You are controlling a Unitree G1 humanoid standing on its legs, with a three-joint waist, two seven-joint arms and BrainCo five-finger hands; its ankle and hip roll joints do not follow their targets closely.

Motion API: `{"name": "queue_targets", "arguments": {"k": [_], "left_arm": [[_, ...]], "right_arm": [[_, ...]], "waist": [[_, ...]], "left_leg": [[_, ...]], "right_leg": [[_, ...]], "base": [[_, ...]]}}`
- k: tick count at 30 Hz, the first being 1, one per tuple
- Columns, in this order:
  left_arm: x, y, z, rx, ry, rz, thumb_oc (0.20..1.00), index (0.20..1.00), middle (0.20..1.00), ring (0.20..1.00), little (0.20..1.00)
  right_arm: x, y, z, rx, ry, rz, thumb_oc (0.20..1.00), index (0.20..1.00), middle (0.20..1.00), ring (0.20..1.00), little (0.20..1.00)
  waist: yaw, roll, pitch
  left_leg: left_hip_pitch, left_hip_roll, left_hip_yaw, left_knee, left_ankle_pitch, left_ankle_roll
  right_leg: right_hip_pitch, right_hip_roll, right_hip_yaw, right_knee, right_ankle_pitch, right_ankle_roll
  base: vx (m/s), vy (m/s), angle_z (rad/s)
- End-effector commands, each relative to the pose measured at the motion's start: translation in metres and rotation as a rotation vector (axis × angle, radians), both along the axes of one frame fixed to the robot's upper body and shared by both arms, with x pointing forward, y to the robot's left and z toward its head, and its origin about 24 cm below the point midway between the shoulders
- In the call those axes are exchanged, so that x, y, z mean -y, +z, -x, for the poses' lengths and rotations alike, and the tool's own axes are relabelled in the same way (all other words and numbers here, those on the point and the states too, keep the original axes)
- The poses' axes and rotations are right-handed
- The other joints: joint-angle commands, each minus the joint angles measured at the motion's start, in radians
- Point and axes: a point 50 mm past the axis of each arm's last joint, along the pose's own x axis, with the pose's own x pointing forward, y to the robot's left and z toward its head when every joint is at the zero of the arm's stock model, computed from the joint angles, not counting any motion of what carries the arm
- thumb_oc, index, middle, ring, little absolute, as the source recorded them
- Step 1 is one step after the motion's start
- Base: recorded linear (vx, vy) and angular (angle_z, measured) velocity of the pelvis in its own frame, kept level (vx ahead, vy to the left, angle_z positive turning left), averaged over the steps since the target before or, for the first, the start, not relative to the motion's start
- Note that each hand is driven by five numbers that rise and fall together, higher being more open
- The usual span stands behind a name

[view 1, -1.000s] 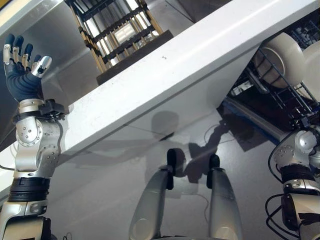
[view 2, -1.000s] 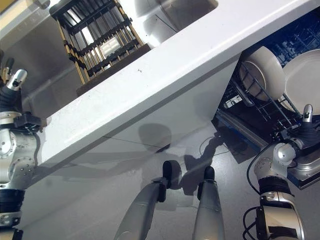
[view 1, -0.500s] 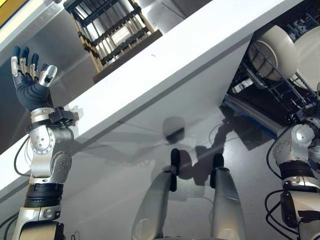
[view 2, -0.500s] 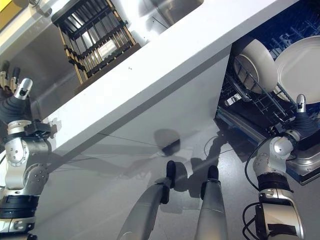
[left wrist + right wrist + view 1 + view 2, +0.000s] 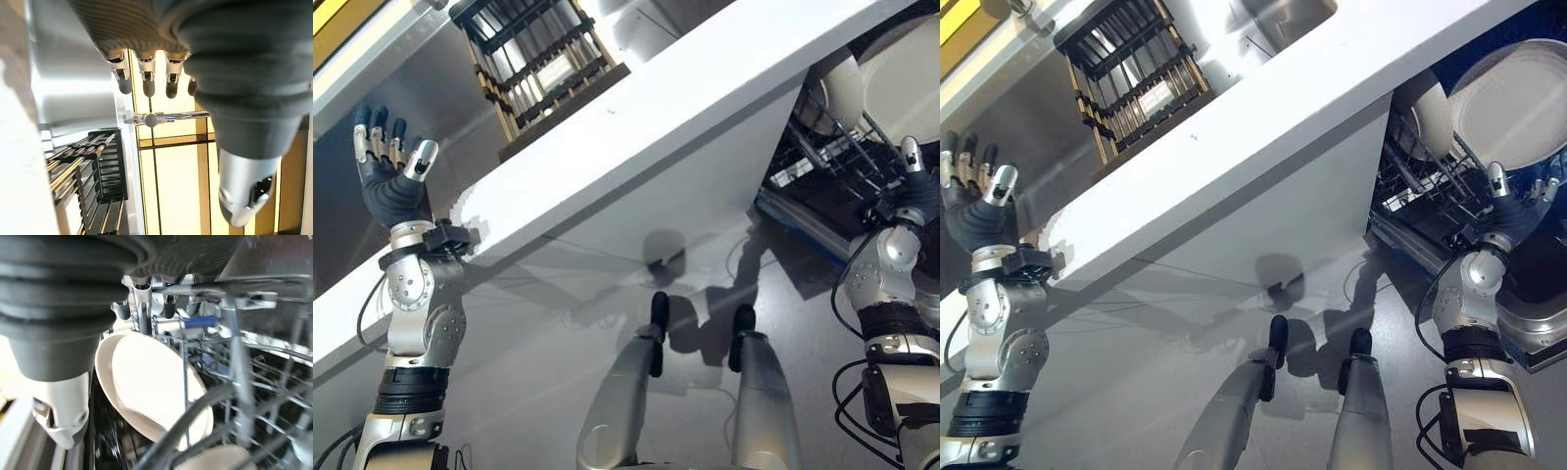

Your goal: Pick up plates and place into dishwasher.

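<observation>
While the white tabletop (image 5: 1263, 117) runs slantwise across the head views, the open dishwasher (image 5: 1489, 255) sits under its right end with a wire rack (image 5: 1420, 186) pulled into sight. A dark slatted dish rack (image 5: 543, 69) stands on the far side of the tabletop, next to a steel sink (image 5: 1283, 15). Two white plates stand on edge in the wire rack: a large plate (image 5: 1513, 103) to the right and a smaller plate (image 5: 151, 396) beside it. The left robot hand (image 5: 391, 171) is raised over the steel sink, fingers straight and spread, holding nothing. The right robot hand (image 5: 1508, 211) is at the wire rack just below the plates, fingers extended and empty in its wrist view.
</observation>
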Motion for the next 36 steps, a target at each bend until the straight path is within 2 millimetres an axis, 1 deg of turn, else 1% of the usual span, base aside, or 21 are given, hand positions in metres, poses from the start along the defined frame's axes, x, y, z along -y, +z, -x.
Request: {"name": "queue_targets", "arguments": {"k": [1, 6, 13, 18, 23, 30, 32, 36], "left_arm": [[0.02, -0.057, -0.001, -0.214, -0.079, 0.076, 1.0, 1.0, 1.0, 1.0, 1.0], [0.019, -0.06, 0.003, -0.217, -0.08, 0.085, 1.0, 1.0, 1.0, 1.0, 1.0], [0.017, -0.063, 0.008, -0.219, -0.085, 0.099, 1.0, 1.0, 1.0, 1.0, 1.0], [0.014, -0.067, 0.012, -0.221, -0.084, 0.111, 1.0, 1.0, 1.0, 1.0, 1.0], [0.012, -0.071, 0.017, -0.226, -0.086, 0.12, 1.0, 1.0, 1.0, 1.0, 1.0], [0.014, -0.073, 0.02, -0.222, -0.096, 0.134, 1.0, 1.0, 1.0, 1.0, 1.0], [0.015, -0.072, 0.021, -0.219, -0.103, 0.134, 1.0, 1.0, 1.0, 1.0, 1.0], [0.017, -0.071, 0.021, -0.214, -0.113, 0.139, 1.0, 1.0, 1.0, 1.0, 1.0]], "right_arm": [[-0.045, 0.061, -0.024, 0.153, 0.2, 0.146, 1.0, 1.0, 1.0, 1.0, 1.0], [-0.047, 0.065, -0.026, 0.161, 0.226, 0.155, 1.0, 1.0, 1.0, 1.0, 1.0], [-0.046, 0.071, -0.025, 0.191, 0.28, 0.17, 1.0, 1.0, 1.0, 1.0, 1.0], [-0.047, 0.082, -0.026, 0.214, 0.316, 0.219, 1.0, 1.0, 1.0, 1.0, 1.0], [-0.041, 0.093, -0.024, 0.231, 0.303, 0.236, 1.0, 1.0, 1.0, 1.0, 1.0], [-0.027, 0.11, -0.02, 0.262, 0.252, 0.225, 1.0, 1.0, 1.0, 1.0, 1.0], [-0.021, 0.115, -0.018, 0.26, 0.204, 0.213, 1.0, 1.0, 1.0, 1.0, 1.0], [-0.01, 0.114, -0.015, 0.223, 0.072, 0.192, 1.0, 1.0, 1.0, 1.0, 1.0]], "waist": [[0.049, -0.039, 0.065], [0.067, -0.033, 0.065], [0.084, -0.02, 0.065], [0.096, -0.005, 0.065], [0.102, 0.008, 0.058], [0.1, 0.031, 0.054], [0.096, 0.037, 0.054], [0.084, 0.04, 0.055]], "left_leg": [[-0.045, -0.058, 0.038, 0.242, -0.061, 0.084], [-0.005, -0.054, 0.019, 0.203, -0.034, 0.079], [0.035, -0.05, 0.002, 0.169, -0.004, 0.073], [0.061, -0.052, -0.006, 0.149, 0.017, 0.07], [0.069, -0.052, -0.008, 0.14, 0.034, 0.066], [0.069, -0.054, -0.004, 0.119, 0.043, 0.065], [0.07, -0.052, 0.004, 0.109, 0.04, 0.065], [0.073, -0.053, 0.016, 0.111, 0.032, 0.066]], "right_leg": [[0.037, 0.009, -0.003, -0.245, 0.19, 0.022], [0.079, 0.004, -0.025, -0.265, 0.186, 0.017], [0.122, -0.002, -0.053, -0.271, 0.173, 0.01], [0.148, -0.009, -0.07, -0.278, 0.167, 0.005], [0.157, -0.015, -0.078, -0.277, 0.161, 0.002], [0.144, -0.02, -0.075, -0.279, 0.162, 0.003], [0.141, -0.021, -0.072, -0.285, 0.165, 0.004], [0.142, -0.021, -0.063, -0.299, 0.171, 0.004]], "base": [[0.02, 0.001, 0.11], [0.02, -0.004, 0.12], [0.01, -0.007, 0.19], [0.0, 0.01, 0.07], [0.01, 0.015, 0.03], [-0.03, 0.025, 0.05], [-0.05, 0.019, -0.25], [-0.04, 0.015, 0.49]]}}
